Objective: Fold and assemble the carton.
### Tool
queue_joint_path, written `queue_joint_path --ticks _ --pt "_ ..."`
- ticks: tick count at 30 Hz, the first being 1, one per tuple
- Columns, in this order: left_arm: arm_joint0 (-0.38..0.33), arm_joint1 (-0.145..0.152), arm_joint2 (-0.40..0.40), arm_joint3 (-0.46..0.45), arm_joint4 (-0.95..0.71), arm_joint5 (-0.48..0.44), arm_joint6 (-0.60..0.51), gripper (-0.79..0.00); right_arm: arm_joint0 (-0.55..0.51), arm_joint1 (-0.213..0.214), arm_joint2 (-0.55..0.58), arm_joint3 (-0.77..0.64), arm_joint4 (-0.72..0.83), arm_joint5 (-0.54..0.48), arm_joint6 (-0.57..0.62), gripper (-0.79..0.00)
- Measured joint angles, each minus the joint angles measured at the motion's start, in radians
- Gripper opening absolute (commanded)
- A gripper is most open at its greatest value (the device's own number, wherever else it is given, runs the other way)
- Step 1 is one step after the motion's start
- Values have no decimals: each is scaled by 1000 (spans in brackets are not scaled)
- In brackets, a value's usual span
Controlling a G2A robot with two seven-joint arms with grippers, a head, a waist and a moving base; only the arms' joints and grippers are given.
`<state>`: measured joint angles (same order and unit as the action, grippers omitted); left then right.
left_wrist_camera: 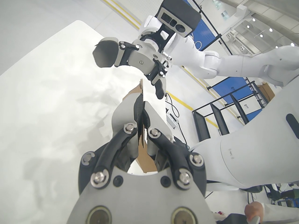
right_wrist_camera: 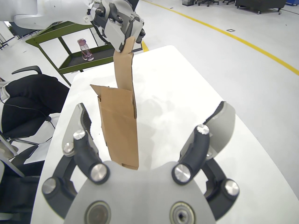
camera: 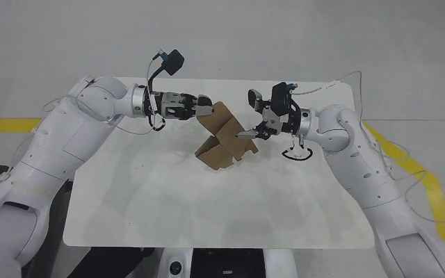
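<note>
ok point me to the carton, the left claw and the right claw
carton (right_wrist_camera: pixel 119 122), right wrist view, on its broad brown panel
left claw (left_wrist_camera: pixel 140 106), left wrist view, midway between fingertips shut on the carton
right claw (right_wrist_camera: pixel 151 109), right wrist view, gap midway between its open fingertips

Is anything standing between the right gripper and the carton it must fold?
Nothing visible does. The carton is straight ahead of the open right gripper, with only bare table beside it. The left gripper is clamped on the carton's far flap, beyond it.

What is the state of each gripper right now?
Left gripper: shut on a flap of the cardboard carton.
Right gripper: open, holding nothing.
</note>
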<state>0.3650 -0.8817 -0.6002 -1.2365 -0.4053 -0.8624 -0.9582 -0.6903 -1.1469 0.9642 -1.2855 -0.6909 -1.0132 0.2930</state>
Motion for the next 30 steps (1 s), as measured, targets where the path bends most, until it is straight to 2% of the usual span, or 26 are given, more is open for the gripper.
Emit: queue_joint_path --ticks 11,15,17,18,21,25,28,30 --pt "-47 42 89 -28 -34 -43 42 -785 99 2 -173 67 90 1 4 0" --pt "-64 54 120 -27 -41 -59 59 -785 119 12 -218 68 129 1 9 -129" --pt "-75 60 136 -25 -44 -67 67 -785 126 20 -239 64 149 1 11 -357" --pt "-79 62 143 -24 -45 -71 71 -785 129 24 -248 62 158 1 13 -400" --pt "-93 68 165 -21 -48 -83 83 -785 139 35 -279 55 187 1 18 -456" --pt "-112 75 197 -17 -52 -99 99 -785 156 48 -315 55 215 1 15 -474" --pt "-126 80 218 -13 -55 -109 109 -785 167 56 -337 60 226 1 5 -520" --pt "-134 82 231 -11 -56 -115 115 -785 174 60 -351 60 236 1 -3 -597"
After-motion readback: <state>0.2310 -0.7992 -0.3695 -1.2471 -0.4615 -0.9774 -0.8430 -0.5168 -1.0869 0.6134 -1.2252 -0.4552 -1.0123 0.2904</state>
